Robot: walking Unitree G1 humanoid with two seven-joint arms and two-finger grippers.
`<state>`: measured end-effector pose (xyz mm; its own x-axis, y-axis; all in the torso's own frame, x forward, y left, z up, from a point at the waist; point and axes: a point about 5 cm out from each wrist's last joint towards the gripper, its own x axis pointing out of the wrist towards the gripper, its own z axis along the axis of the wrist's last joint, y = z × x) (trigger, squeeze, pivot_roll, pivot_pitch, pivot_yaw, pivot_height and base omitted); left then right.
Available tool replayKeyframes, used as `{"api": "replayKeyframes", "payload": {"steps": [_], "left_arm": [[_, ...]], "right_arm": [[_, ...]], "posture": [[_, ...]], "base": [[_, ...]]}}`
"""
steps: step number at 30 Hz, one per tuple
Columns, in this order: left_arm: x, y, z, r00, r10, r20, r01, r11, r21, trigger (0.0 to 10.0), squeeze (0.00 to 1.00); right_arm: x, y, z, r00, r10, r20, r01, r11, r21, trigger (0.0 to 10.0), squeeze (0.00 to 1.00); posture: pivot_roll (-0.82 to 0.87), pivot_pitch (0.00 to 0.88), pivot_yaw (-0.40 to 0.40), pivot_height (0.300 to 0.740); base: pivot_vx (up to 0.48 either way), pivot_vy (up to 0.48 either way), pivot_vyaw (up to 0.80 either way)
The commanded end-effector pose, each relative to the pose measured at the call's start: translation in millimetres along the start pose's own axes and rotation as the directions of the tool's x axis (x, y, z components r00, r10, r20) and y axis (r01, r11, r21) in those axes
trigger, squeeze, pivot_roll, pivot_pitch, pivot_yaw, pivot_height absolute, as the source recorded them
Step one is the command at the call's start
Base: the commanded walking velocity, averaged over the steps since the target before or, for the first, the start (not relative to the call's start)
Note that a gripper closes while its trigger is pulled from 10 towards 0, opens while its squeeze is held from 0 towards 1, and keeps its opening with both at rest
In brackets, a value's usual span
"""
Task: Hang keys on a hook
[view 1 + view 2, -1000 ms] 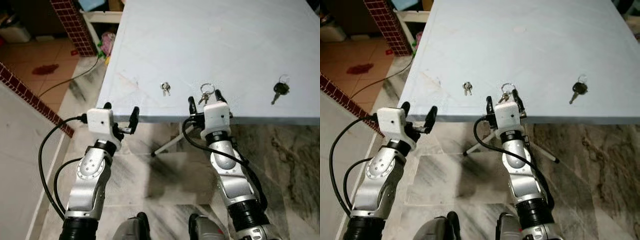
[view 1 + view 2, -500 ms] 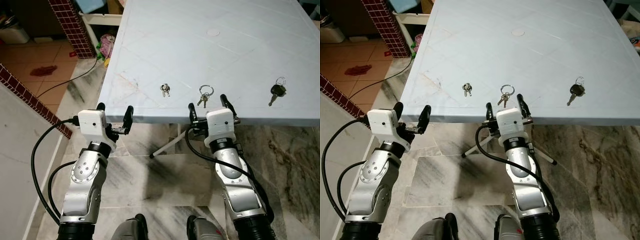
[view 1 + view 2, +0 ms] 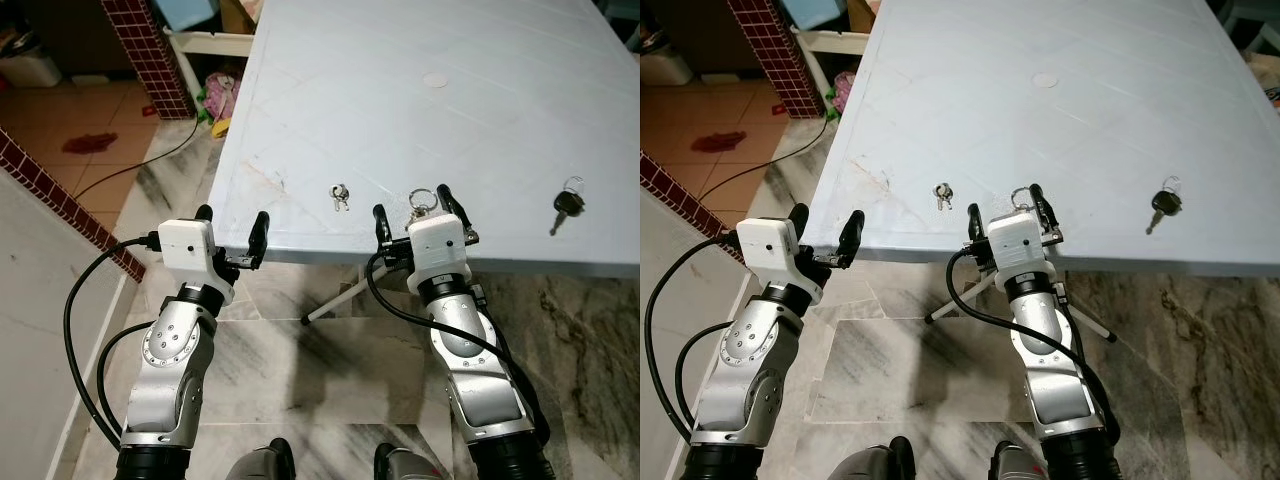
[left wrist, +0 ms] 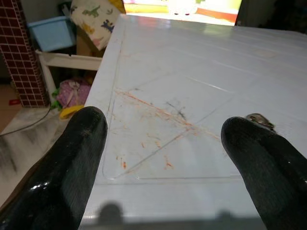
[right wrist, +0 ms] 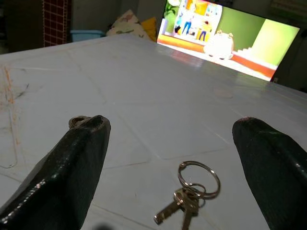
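Surface: a pale blue table point(image 3: 420, 110) stood over a marble floor point(image 3: 330, 370).
Keys: three sets lay near the table's near edge — a small key pair point(image 3: 341, 195) left, a key ring point(image 5: 191, 194) centre, a black-headed key point(image 3: 565, 208) right.
Right gripper point(image 3: 412, 208): fingers apart, straddling the key ring without touching it.
Left gripper point(image 3: 232, 228): fingers apart at the table's near left corner.

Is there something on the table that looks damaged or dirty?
Yes: the table bears orange-brown scratch marks near its corner by the left gripper. The three key sets lie flat, nothing spilled.
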<state>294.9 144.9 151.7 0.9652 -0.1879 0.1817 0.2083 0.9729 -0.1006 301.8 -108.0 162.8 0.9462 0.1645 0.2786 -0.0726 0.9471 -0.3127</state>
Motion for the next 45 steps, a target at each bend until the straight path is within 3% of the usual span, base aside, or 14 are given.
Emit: {"api": "replayKeyframes", "payload": {"steps": [1,23,32,39,45], "left_arm": [[-3.7,3.2,-1,1.0,0.007,-0.014,-0.007,1.0,0.013,10.0,0.0],[-10.9,6.0,-9,0.998,0.018,-0.057,-0.016,0.999,0.041,10.0,0.0],[-34.5,43.9,-20,0.983,0.157,-0.097,-0.139,0.976,0.169,10.0,0.0],[-49.7,53.2,-22,0.976,0.181,-0.124,-0.153,0.966,0.209,10.0,0.0],[-73.7,61.8,-34,0.965,0.171,-0.201,-0.12,0.963,0.243,10.0,0.0]], "right_arm": [[-2.3,3.4,5,1.0,0.013,0.017,-0.013,1.0,-0.003,10.0,1.0],[-5.0,9.2,6,0.999,0.042,0.015,-0.041,0.999,-0.016,10.0,1.0],[-7.1,21.3,11,0.996,0.08,0.035,-0.08,0.997,-0.001,10.0,1.0],[-3.3,28.1,12,0.996,0.085,0.014,-0.086,0.995,0.043,10.0,1.0],[7.8,25.9,11,0.998,0.065,-0.008,-0.064,0.995,0.08,10.0,1.0]], "posture": [[-0.07,0.197,0.072,0.74],[-0.06,0.208,0.074,0.74],[-0.03,0.225,0.088,0.74],[-0.02,0.243,0.101,0.74],[0.01,0.257,0.114,0.74]], "base": [[0.281,0.0,0.0],[0.217,0.0,0.0],[0.0,0.0,0.0],[0.0,0.0,0.0],[0.0,0.0,0.0]]}}
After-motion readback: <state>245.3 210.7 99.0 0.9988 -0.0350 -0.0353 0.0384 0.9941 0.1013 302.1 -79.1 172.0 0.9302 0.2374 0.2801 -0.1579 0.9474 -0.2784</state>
